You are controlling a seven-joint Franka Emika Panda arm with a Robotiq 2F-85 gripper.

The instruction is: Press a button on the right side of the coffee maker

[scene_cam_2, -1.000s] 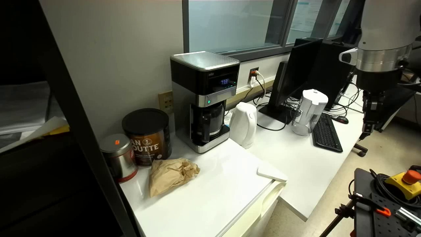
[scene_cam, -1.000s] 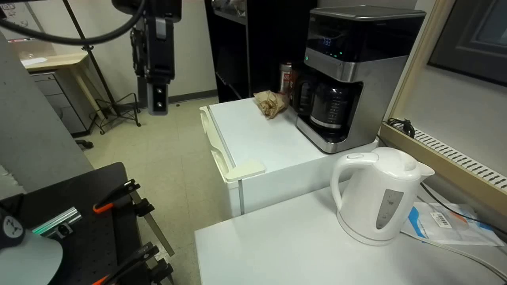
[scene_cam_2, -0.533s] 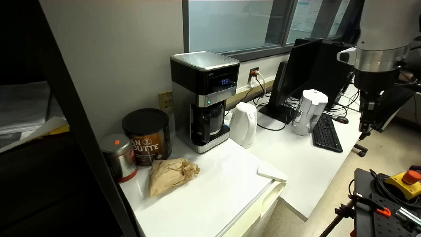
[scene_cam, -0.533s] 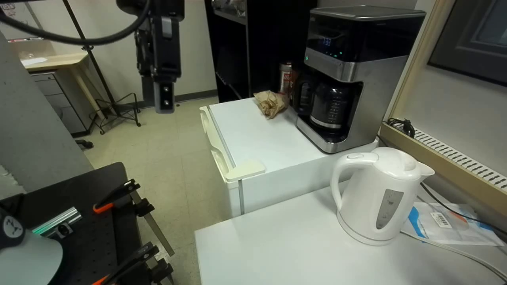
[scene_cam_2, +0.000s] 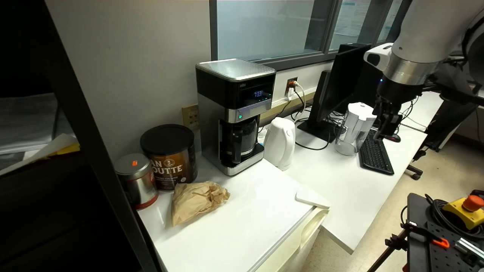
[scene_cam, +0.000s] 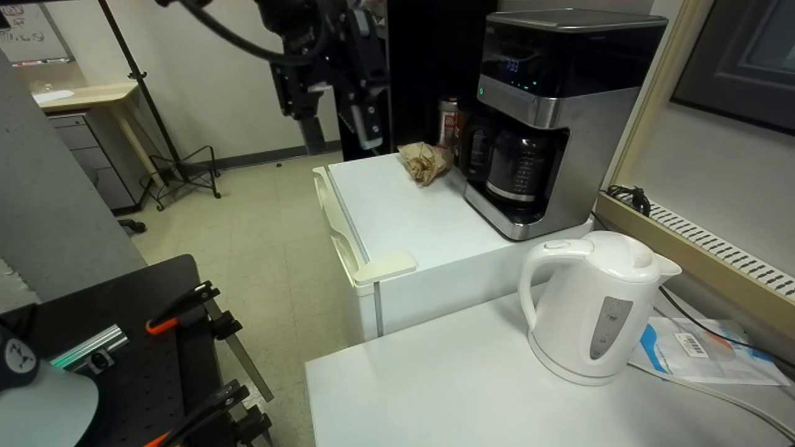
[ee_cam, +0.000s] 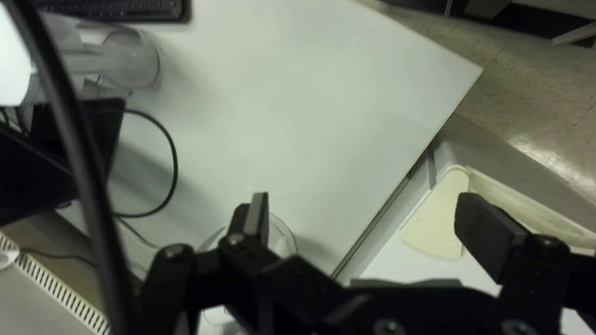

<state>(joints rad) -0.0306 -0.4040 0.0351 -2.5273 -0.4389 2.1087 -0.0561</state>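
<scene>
The coffee maker (scene_cam: 599, 143) is tall, black and silver. It stands on a white cabinet (scene_cam: 397, 211) with its dark carafe inside. It also shows in an exterior view (scene_cam_2: 213, 128), with a lit clock panel (scene_cam_2: 258, 93) and a green-lit button (scene_cam_2: 240, 116) on the silver band. Small green lights (scene_cam: 525, 85) show at the panel's right. My gripper (scene_cam: 340, 133) is in the air, tilted, well apart from the machine. In an exterior view my gripper (scene_cam_2: 385, 132) appears in front of the desk. In the wrist view my gripper (ee_cam: 365, 214) is open and empty. The coffee maker is out of the wrist view.
A white kettle (scene_cam: 584, 310) stands on the desk (scene_cam: 435, 385) beside the coffee maker. A paper bag (scene_cam_2: 198, 202), a coffee tin (scene_cam_2: 170, 158) and a metal tin (scene_cam_2: 138, 181) stand on the cabinet. A pitcher (scene_cam_2: 355, 130), keyboard (scene_cam_2: 376, 153) and monitor (scene_cam_2: 342, 83) are on the desk.
My gripper has moved toward the coffee maker's side and has tilted. Its two fingers now show spread apart where they overlapped before. The coffee maker and other objects have not moved.
</scene>
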